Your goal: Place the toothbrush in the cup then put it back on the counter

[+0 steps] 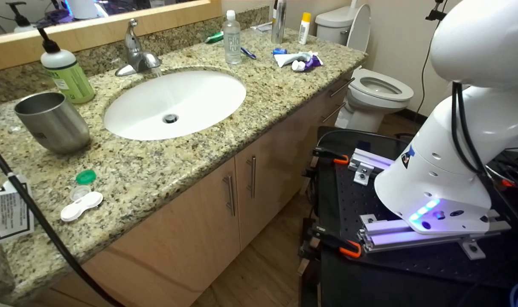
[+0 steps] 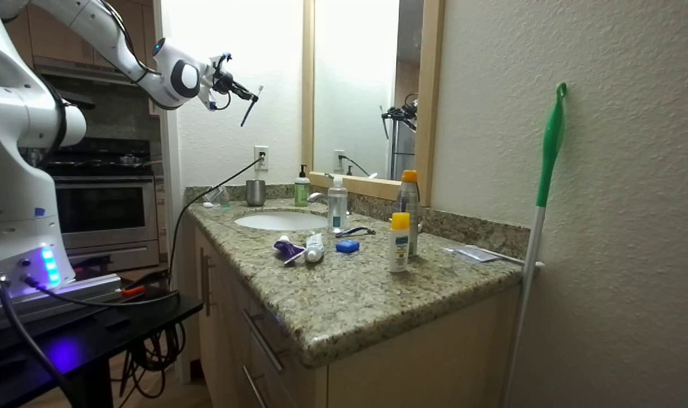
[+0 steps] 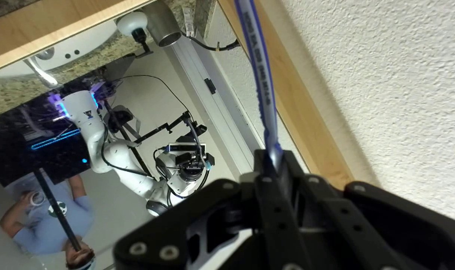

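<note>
One toothbrush (image 3: 259, 60) is pinched by the gripper (image 3: 274, 161), whose jaws are closed to the width of the slim shaft — as so thin a thing presumably requires. It is held aslant in the air, well above the counter (image 1: 156, 162), with more length left below the pinch than above — probably so that the lower end can be let into the cup (image 1: 56, 123) with the fingers clear of its rim. The cup is stood upright on the counter near the green bottle (image 1: 70, 79), its mouth uncovered for the brush.
</note>
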Controlling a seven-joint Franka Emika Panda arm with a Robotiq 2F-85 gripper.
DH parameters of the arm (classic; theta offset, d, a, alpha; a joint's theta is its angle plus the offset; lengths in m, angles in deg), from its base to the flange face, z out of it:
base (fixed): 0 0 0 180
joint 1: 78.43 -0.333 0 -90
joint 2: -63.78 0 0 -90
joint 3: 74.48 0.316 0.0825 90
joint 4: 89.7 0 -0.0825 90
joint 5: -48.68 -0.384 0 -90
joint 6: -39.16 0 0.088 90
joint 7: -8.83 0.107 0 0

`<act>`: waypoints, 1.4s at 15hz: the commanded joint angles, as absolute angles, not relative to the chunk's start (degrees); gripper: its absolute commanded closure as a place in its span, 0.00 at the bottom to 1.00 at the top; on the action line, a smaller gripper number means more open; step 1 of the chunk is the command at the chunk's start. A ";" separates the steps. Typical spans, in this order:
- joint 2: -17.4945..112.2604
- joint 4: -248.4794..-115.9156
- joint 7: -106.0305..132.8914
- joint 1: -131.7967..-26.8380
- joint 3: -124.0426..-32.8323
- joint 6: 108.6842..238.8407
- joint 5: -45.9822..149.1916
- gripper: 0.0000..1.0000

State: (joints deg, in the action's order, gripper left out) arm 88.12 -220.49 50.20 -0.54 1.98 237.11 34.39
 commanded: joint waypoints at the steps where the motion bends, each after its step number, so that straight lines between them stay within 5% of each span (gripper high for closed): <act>1: 87.44 -220.24 46.82 -0.80 2.42 237.10 31.19 0.90; 2: 89.06 -220.53 46.65 2.06 4.18 236.95 31.21 0.97; 11: 100.91 -209.62 50.61 29.64 32.21 237.09 26.54 0.97; 21: 106.33 -208.20 53.30 35.04 36.78 234.38 25.11 0.90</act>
